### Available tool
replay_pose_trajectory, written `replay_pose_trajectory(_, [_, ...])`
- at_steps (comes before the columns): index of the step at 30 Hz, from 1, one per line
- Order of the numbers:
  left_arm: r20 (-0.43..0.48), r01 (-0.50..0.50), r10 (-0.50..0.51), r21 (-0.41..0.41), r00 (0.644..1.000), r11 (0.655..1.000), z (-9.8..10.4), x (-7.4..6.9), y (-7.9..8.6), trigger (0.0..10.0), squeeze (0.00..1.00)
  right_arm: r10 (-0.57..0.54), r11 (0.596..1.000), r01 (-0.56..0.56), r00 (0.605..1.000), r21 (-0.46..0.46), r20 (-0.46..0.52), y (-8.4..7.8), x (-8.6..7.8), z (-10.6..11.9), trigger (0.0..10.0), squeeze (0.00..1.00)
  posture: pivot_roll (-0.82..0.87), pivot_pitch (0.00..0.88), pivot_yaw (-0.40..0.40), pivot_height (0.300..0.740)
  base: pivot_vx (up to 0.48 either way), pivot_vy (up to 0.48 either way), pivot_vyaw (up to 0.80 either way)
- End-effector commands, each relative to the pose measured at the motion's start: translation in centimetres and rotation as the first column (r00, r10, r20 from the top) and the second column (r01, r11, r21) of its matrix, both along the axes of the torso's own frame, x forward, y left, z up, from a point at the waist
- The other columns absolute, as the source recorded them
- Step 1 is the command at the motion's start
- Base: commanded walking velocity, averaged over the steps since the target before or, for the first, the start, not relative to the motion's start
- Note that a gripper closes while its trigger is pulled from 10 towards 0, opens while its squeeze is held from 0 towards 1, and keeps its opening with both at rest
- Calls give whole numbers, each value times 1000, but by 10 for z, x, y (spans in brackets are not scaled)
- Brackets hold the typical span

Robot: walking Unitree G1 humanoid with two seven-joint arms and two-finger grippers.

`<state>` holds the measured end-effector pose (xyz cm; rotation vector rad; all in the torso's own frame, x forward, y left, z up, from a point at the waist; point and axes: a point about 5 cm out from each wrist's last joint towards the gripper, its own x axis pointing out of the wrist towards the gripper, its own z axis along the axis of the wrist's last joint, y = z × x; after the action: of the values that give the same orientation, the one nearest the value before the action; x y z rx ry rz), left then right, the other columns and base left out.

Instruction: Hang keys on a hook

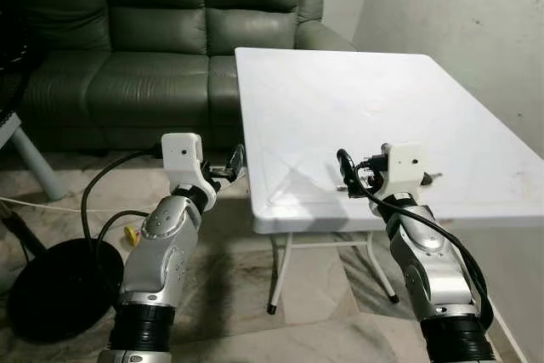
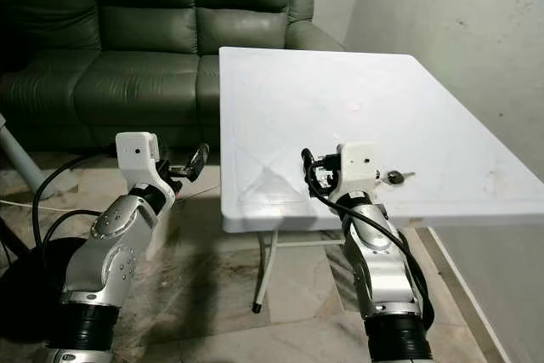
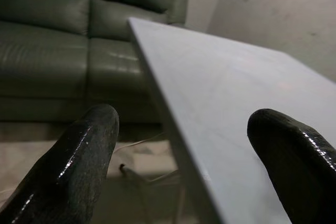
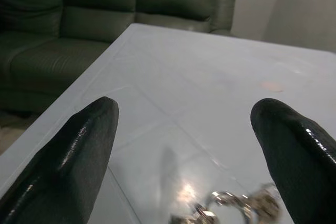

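Metal keys (image 4: pixel 231 205) are lying ungrasped on the white surface (image 1: pixel 340 99) — right pincer (image 4: pixel 184 156) is hovering wide, left pincer (image 3: pixel 184 156) wide too — everything remaining.

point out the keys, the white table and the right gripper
keys (image 2: pixel 396 178), right eye view, on the dark key head beside the wrist.
white table (image 1: pixel 340 99), left eye view, on the bare top.
right gripper (image 4: pixel 184 145), right wrist view, midway between its open fingertips.
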<state>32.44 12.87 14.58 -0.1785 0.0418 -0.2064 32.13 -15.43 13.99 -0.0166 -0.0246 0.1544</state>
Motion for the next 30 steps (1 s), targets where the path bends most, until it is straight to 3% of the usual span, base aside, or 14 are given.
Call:
replay_pose_trajectory(1, [8,-3,2,6,1000,1000,2,1,-1,10000,0,-10,1000,10,1000,-7,16,-2,1,6,10000,0,-77,8,-98,740,0,0,0])
replay_pose_trajectory(3, [23,29,-29,-19,999,999,4,0,-3,10000,0,-8,1000,8,1000,-7,15,-2,1,6,10000,0,-77,7,-99,740,0,0,0])
replay_pose_trajectory(6, [36,46,-46,13,998,999,6,0,-4,10000,0,-7,1000,7,1000,-11,18,-2,1,6,10000,0,-77,7,-99,740,0,0,0])
replay_pose_trajectory(13, [53,36,-36,2,998,999,8,-1,-4,10000,0,-6,1000,6,1000,-11,20,-2,1,7,10000,0,-78,10,-100,740,0,-480,0])
replay_pose_trajectory(14, [45,35,-33,-51,998,998,7,-1,-5,10000,0,-5,1000,6,1000,-13,20,-2,1,7,10000,0,-78,10,-100,740,0,0,0])
replay_pose_trajectory(18, [51,15,-14,-23,999,1000,9,-1,-2,10000,0,-5,1000,5,1000,-15,20,-2,0,7,10000,0,-79,13,-101,740,0,0,0])
replay_pose_trajectory(30, [55,16,-12,-69,998,998,10,1,-2,10000,0,-3,1000,3,1000,-22,23,-3,0,7,10000,0,-83,15,-104,740,0,0,0])
